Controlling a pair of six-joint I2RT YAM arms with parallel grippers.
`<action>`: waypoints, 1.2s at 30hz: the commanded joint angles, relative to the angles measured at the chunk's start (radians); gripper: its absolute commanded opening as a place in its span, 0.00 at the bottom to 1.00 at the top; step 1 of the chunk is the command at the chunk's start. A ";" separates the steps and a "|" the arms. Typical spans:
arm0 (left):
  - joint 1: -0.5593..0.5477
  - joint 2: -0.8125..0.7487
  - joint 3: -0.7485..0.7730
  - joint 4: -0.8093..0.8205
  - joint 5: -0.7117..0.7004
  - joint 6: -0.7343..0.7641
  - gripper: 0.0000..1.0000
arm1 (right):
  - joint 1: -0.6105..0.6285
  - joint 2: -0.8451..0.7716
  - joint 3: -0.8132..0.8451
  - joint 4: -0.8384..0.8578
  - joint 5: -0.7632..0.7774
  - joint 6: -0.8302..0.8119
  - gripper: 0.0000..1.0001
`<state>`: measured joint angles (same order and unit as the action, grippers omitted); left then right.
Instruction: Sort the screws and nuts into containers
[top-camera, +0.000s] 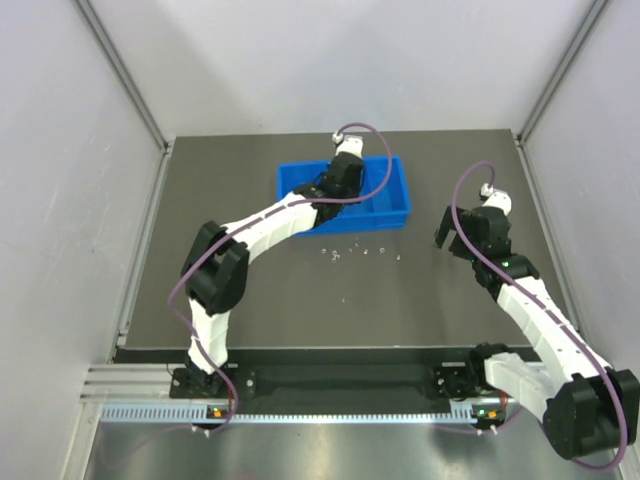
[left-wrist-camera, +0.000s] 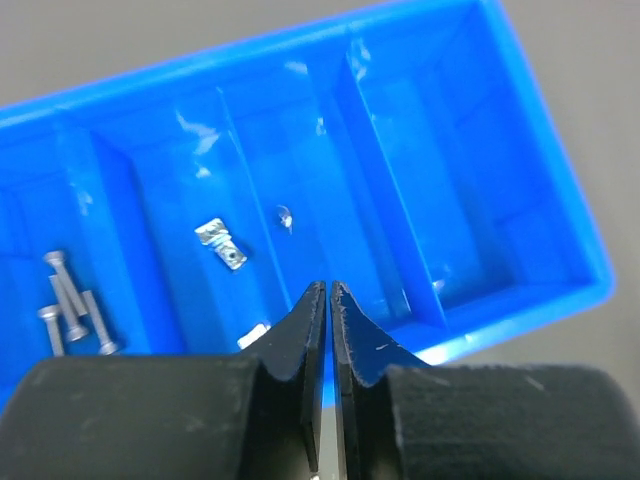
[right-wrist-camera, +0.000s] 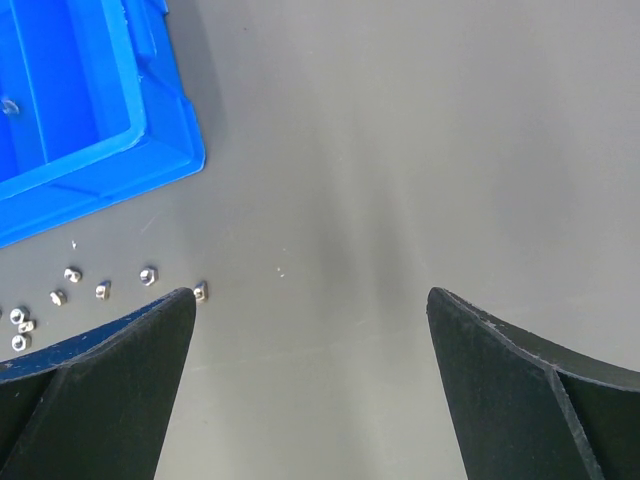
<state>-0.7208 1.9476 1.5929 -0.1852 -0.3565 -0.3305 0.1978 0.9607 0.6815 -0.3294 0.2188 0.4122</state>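
On the left, the left gripper (left-wrist-camera: 328, 290) hangs over the tray (left-wrist-camera: 560, 230). Its jaws are closed almost to touching, and we see nothing between the tips. In the wrist view, the compartment farthest left holds several screws (left-wrist-camera: 70, 300), lying close together. The next compartment has two blocky silver pieces (left-wrist-camera: 222, 243) (one is half hidden behind a finger). The third compartment holds one small bright speck (left-wrist-camera: 284, 215); it is too small for us to name, though it may be a nut. In front of the tray, on the table (right-wrist-camera: 400, 150), loose nuts (right-wrist-camera: 100, 290) lie scattered in a short row. The right gripper (right-wrist-camera: 311, 293) stands over the table beside them, its jaws spread wide and holding nothing. One nut lies just beside one fingertip.
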 joint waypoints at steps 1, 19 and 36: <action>0.000 0.060 0.081 0.004 -0.006 0.021 0.10 | -0.014 0.010 0.018 0.030 -0.004 -0.001 1.00; -0.153 -0.053 -0.027 -0.003 0.116 0.013 0.46 | -0.014 -0.048 0.004 0.001 0.005 -0.003 1.00; -0.218 0.171 0.018 -0.072 0.044 -0.065 0.51 | -0.014 -0.037 -0.013 -0.003 0.004 -0.013 1.00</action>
<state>-0.9398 2.0789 1.5528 -0.2352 -0.2756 -0.3744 0.1978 0.9165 0.6678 -0.3458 0.2153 0.4110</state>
